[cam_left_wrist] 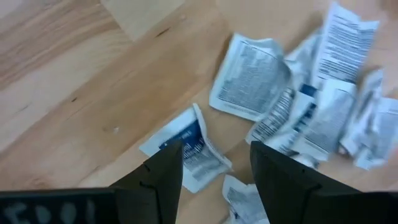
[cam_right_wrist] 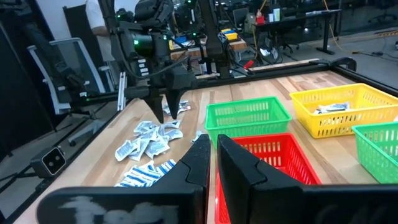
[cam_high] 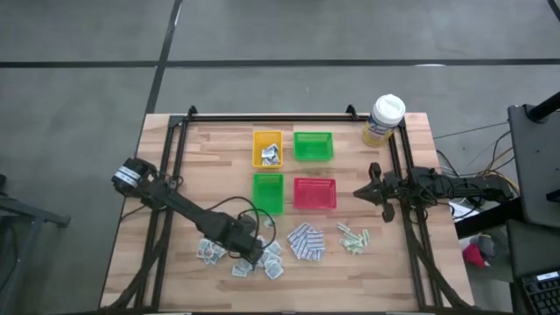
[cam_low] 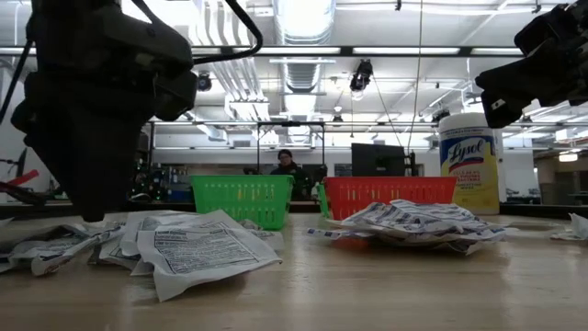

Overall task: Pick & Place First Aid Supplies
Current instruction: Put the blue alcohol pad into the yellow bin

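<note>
the white-grey sachets (cam_high: 238, 256) i'm after lie scattered at the near left of the table (cam_high: 210, 149), and my left gripper (cam_high: 255, 254) hangs right over that heap, arm stretched diagonally in from the left edge. its jaws stand part open and hold nothing; from the wrist i see one sachet with a blue panel (cam_left_wrist: 186, 148) lying between the fingers (cam_left_wrist: 163, 171), but i can't tell if they touch it. just to the right sits the pile of blue-and-white pads (cam_high: 306, 241), then the pale green strips (cam_high: 353, 238). behind them are four trays: near green (cam_high: 268, 192), red (cam_high: 314, 193), yellow (cam_high: 268, 148) with a few sachets inside, far green (cam_high: 313, 145). the yellow canister (cam_high: 383, 120) stands at the far right corner. my right gripper (cam_high: 360, 192) waits beside the red tray, jaws nearly together, empty.
</note>
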You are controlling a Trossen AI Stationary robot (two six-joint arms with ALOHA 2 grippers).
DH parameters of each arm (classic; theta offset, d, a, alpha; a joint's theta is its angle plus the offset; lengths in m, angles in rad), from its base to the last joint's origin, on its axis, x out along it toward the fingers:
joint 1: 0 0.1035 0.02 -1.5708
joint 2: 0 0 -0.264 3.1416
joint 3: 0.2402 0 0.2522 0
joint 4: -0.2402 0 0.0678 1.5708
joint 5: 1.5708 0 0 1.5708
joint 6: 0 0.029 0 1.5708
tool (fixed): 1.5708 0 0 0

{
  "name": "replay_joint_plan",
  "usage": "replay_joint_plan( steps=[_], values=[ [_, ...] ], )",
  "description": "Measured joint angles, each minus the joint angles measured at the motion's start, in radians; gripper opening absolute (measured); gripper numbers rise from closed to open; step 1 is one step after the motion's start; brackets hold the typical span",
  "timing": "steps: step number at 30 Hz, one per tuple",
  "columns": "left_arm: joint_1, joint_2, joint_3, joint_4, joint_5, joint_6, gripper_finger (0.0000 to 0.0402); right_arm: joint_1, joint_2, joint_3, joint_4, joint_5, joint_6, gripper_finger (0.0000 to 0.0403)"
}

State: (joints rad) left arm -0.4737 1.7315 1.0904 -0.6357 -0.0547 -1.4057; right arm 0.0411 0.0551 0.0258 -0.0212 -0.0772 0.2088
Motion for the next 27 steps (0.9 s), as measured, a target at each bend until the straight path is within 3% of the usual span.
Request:
replay_joint_plan(
  steps=[27],
  values=[
    [0.021,0.008,0.0,-0.106,0.014,0.067,0.016,0.0,0.0,0.0,0.0,0.0,0.0,0.0028]
  ],
)
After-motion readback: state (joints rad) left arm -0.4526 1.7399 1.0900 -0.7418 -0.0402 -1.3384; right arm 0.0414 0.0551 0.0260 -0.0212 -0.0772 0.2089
